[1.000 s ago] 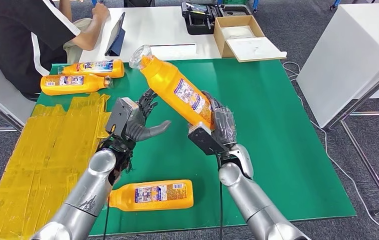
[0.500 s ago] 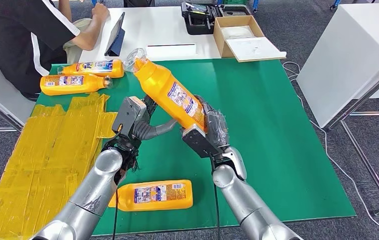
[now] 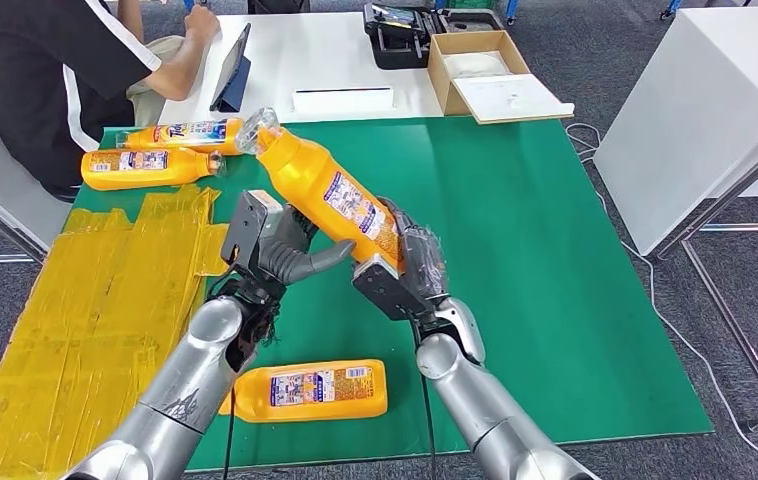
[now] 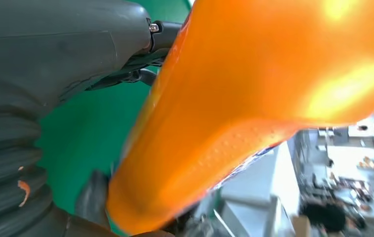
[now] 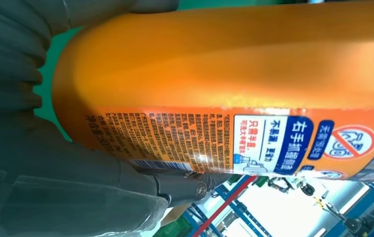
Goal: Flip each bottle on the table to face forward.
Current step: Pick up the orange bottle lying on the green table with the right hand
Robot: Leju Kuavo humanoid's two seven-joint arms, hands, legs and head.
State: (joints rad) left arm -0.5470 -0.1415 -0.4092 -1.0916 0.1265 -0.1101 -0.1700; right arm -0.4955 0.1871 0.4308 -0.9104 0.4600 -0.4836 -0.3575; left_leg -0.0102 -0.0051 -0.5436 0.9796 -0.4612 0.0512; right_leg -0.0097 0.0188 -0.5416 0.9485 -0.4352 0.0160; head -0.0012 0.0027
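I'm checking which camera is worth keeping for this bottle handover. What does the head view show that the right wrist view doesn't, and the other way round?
Head view alone: the left hand under the held bottle, its clear cap pointing away, three more bottles lying on the green mat, and a seated person. Right wrist view alone: the label's fine print and barcode close up. Both show the right hand gripping the orange bottle's base.
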